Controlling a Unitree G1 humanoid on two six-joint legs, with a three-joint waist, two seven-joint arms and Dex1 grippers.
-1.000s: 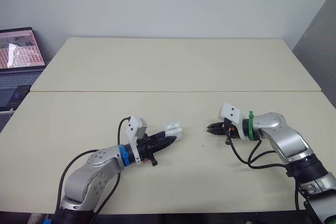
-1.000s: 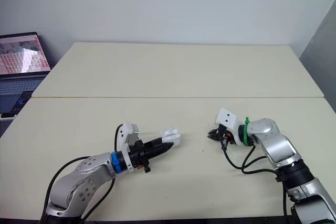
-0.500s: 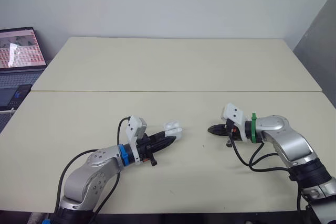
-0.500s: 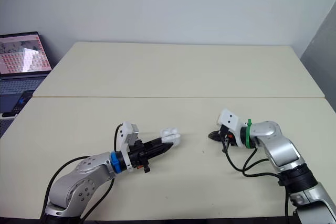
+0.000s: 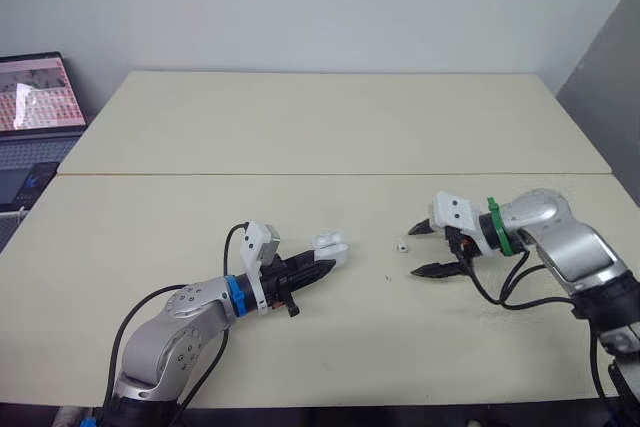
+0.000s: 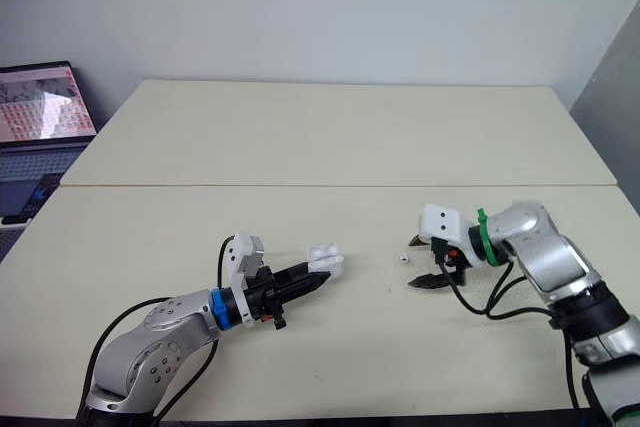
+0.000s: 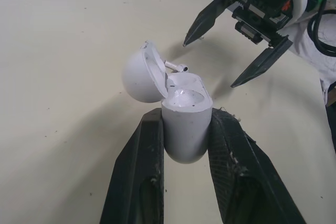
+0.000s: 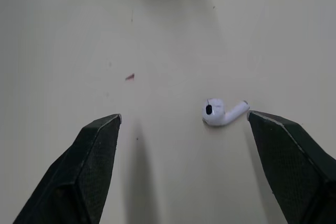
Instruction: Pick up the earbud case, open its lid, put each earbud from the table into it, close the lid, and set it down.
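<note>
Left wrist view shows the left hand (image 5: 318, 270) clenched on the earbud case (image 7: 185, 129), lid (image 7: 140, 74) tipped back, apparently presenting its open top to the right hand (image 5: 415, 252), which hangs spread wide just short of the earbud (image 8: 220, 113) lying on the surface (image 5: 300, 127).

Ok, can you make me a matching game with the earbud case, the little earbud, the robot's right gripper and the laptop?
Things:
1. white plastic earbud case
2. small white earbud
3. right gripper
4. open laptop

States:
A. spread wide open
B. lying loose on the beige table
C. beyond the table's left edge
D. lid flipped open, held in the left gripper

Pairs: 1-D, 2-B, 3-A, 4-C.
</note>
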